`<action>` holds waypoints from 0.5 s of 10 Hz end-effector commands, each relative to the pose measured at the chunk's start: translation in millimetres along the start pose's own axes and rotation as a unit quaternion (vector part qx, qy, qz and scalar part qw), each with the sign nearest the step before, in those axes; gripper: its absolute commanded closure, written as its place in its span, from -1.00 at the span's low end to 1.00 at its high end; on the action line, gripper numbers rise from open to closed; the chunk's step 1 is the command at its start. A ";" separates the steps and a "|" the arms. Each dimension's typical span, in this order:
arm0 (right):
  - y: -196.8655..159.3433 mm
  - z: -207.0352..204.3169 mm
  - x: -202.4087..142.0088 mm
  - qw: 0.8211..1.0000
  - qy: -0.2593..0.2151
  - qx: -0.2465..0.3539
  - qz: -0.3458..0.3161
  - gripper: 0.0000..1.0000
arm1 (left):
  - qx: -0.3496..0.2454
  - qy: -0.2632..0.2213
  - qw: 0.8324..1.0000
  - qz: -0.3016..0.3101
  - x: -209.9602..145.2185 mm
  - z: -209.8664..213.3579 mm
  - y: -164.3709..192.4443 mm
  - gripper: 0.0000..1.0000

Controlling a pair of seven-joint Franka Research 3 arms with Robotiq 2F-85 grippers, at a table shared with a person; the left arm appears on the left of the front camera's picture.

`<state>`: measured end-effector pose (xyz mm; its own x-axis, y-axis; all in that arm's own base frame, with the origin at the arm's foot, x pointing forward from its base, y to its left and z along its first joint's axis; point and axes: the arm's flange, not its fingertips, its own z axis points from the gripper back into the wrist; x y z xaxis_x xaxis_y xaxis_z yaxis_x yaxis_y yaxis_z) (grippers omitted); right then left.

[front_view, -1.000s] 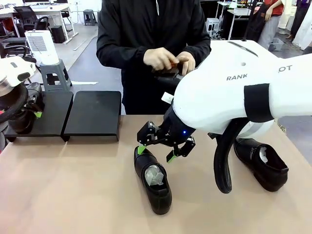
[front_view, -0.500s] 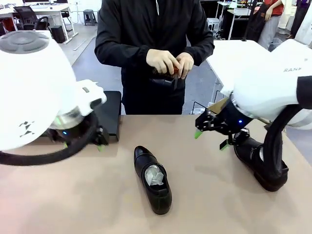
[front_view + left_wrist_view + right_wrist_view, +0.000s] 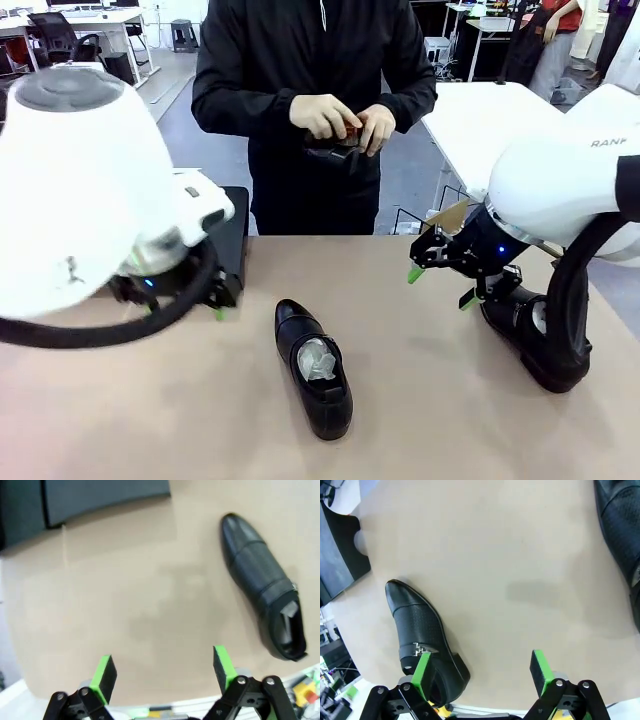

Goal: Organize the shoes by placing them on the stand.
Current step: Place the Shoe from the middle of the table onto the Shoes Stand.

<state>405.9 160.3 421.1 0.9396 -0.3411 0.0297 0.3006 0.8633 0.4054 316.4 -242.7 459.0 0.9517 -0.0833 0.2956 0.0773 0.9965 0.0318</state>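
Tan tabletop (image 3: 420, 420); matte-black sloped metal stand (image 3: 236, 230), far-left of the glossy black leather middle shoe (image 3: 313, 368), which lies unplaced. Right claw (image 3: 441, 286), spread and empty, has shifted rightward from it toward a second shoe (image 3: 530, 335); left claw (image 3: 162, 672), spread, apparently approaches instead.

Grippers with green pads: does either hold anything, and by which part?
Nothing is held: the left gripper and the right gripper are open, apart from the glossy black leather shoes.
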 end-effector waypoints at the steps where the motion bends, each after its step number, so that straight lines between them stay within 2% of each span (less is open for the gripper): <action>1: 0.3 2.0 0.5 1.000 -0.002 0.001 0.011 -1.00 | -0.033 0.031 0.992 0.115 -30.1 -6.2 -48.7 -1.00; 2: 0.3 2.0 0.5 1.000 -0.002 0.001 0.011 -1.00 | -0.019 0.072 0.981 0.181 -39.1 -6.4 -61.4 -1.00; 5: 0.3 2.0 0.5 1.000 -0.002 0.001 0.011 -1.00 | -0.004 0.077 0.971 0.226 -48.9 -21.1 -81.2 -1.00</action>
<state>405.7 160.9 421.8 0.9409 -0.3371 0.0324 0.2958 0.8647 0.4060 259.3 -312.7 421.9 0.9316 0.3394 0.1305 -0.3345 0.9406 -0.0579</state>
